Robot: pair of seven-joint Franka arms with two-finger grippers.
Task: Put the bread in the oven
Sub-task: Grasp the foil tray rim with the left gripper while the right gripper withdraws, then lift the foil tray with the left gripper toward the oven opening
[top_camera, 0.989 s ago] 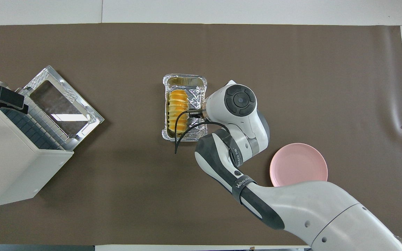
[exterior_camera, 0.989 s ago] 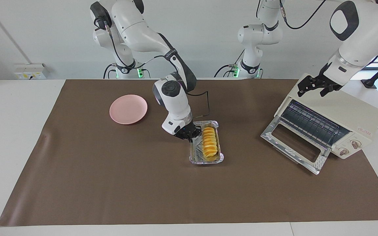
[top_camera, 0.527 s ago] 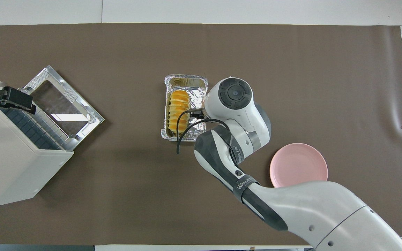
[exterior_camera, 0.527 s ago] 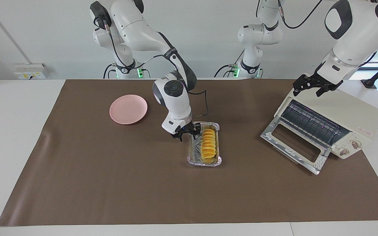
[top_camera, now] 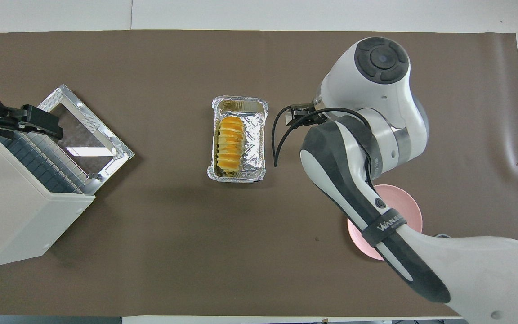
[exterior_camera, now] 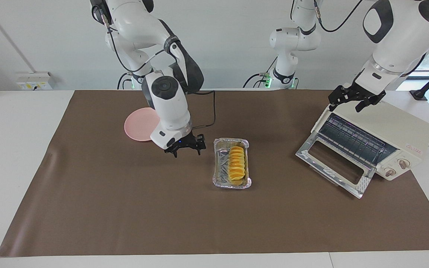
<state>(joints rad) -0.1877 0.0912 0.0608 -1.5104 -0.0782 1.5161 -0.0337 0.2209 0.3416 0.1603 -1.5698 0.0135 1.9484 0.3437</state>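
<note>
The bread (exterior_camera: 237,162) (top_camera: 230,143), a ridged golden-yellow loaf, lies in a crinkled foil tray (exterior_camera: 220,165) (top_camera: 255,148) mid-table. My right gripper (exterior_camera: 186,147) hangs open and empty above the mat, between the tray and the pink plate, apart from both. The cream-white oven (exterior_camera: 393,124) (top_camera: 11,216) stands at the left arm's end of the table, its glass door (exterior_camera: 333,163) (top_camera: 83,130) dropped open and its wire rack (exterior_camera: 352,139) showing. My left gripper (exterior_camera: 352,99) (top_camera: 32,122) hovers open over the top front edge of the oven, holding nothing.
A round pink plate (exterior_camera: 140,124) (top_camera: 405,209) lies on the brown mat (exterior_camera: 125,208) nearer the right arm's base, partly covered by the right arm. The open oven door juts toward the tray.
My right gripper opened at the tray's edge, lifted and drew away toward the pink plate. The tray with the bread shifted slightly. My left gripper edged along the oven's top.
</note>
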